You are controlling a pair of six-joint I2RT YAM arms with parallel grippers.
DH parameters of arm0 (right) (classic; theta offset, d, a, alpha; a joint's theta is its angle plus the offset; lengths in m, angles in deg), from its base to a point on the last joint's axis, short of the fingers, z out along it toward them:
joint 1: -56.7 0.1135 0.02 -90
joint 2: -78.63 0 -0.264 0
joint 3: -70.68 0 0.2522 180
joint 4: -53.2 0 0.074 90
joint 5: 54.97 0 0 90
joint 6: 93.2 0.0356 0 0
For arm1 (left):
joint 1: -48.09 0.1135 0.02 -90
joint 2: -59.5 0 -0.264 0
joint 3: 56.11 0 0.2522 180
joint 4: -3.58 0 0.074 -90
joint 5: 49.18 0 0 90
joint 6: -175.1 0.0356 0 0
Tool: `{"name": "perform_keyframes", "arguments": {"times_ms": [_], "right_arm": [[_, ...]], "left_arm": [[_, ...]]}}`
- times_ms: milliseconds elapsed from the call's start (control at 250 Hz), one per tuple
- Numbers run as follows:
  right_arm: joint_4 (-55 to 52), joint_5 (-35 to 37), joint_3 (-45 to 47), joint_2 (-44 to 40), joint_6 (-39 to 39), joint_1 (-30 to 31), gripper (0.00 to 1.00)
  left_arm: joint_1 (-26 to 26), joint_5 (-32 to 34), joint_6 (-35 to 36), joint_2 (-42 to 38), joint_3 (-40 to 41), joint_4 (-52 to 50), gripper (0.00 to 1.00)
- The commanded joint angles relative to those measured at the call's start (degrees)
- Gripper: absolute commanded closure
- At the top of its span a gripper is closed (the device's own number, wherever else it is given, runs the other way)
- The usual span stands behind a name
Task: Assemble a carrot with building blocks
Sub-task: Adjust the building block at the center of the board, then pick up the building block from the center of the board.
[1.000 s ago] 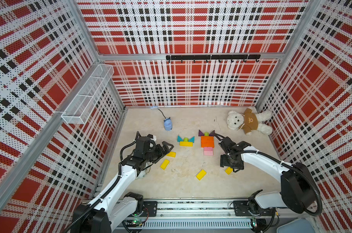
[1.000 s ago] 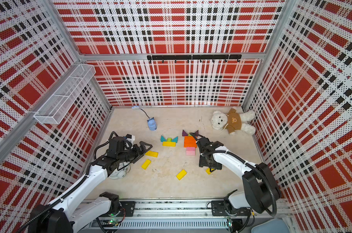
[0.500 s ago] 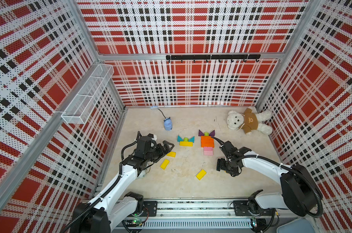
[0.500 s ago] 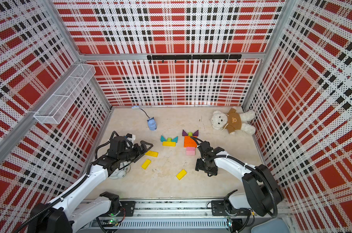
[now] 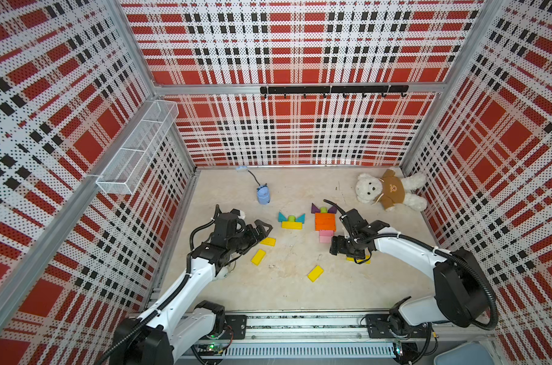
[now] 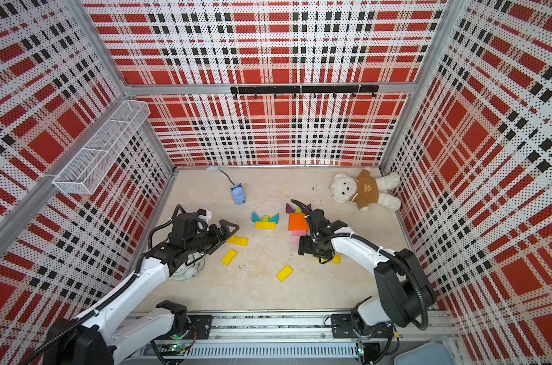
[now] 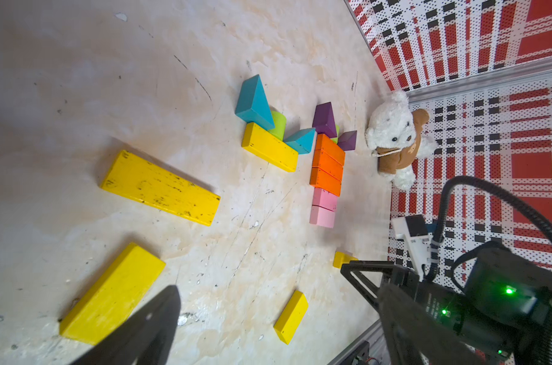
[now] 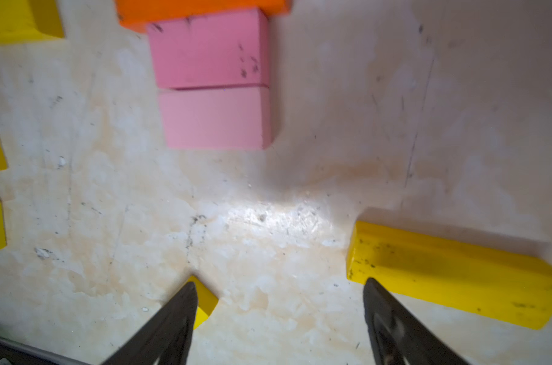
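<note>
In both top views a carrot figure (image 5: 325, 221) lies mid-floor: purple triangles, a lime stub, orange bars (image 7: 328, 164) and pink bars (image 8: 213, 85). To its left sit teal triangles (image 7: 252, 99) and a lime stub on a yellow bar (image 5: 291, 225). Loose yellow bars lie at the front (image 5: 267, 241) (image 5: 258, 256) (image 5: 315, 273). My right gripper (image 5: 339, 249) (image 8: 279, 284) hangs open just in front of the pink bars, over bare floor, with another yellow bar (image 8: 451, 275) beside one finger. My left gripper (image 5: 262, 227) (image 7: 278, 341) is open and empty above the left yellow bars.
A plush bear (image 5: 388, 191) lies at the back right. A small blue toy (image 5: 263, 195) with a cord stands at the back. A white alarm clock (image 6: 186, 271) sits under my left arm. A wire basket (image 5: 138, 151) hangs on the left wall.
My right gripper has shifted left, off the yellow bar toward the spot in front of the pink bars. The left arm has barely moved.
</note>
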Motion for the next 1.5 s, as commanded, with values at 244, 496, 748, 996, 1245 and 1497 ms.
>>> {"name": "perform_keyframes", "arguments": {"times_ms": [244, 496, 748, 996, 1245, 1497], "right_arm": [[-11.5, 14.84, -0.4, -1.15, -1.44, -4.3, 0.0], [-7.68, 8.06, 3.34, 0.99, -1.64, -6.12, 0.0], [-5.58, 9.35, 5.1, 0.0, -1.29, -6.84, 0.0], [-3.66, 7.61, 5.84, 2.47, -2.89, -7.63, 0.0], [0.02, 7.26, 7.1, 4.06, -2.85, -7.63, 0.0], [-0.12, 8.1, 7.56, 4.37, -2.17, -7.63, 0.14]], "left_arm": [[-0.38, 0.16, 0.44, 0.91, -1.19, 0.78, 0.0], [-5.48, 1.26, -0.88, 2.91, -0.45, 3.96, 0.0], [-9.73, 2.23, -1.82, 5.84, -0.4, 6.26, 0.0], [-10.02, 2.33, -2.36, 6.7, -0.07, 7.35, 0.01], [-10.29, 2.67, -2.46, 6.65, 0.17, 7.35, 0.01], [-10.27, 2.82, -2.48, 6.17, 0.31, 7.18, 0.0]]}}
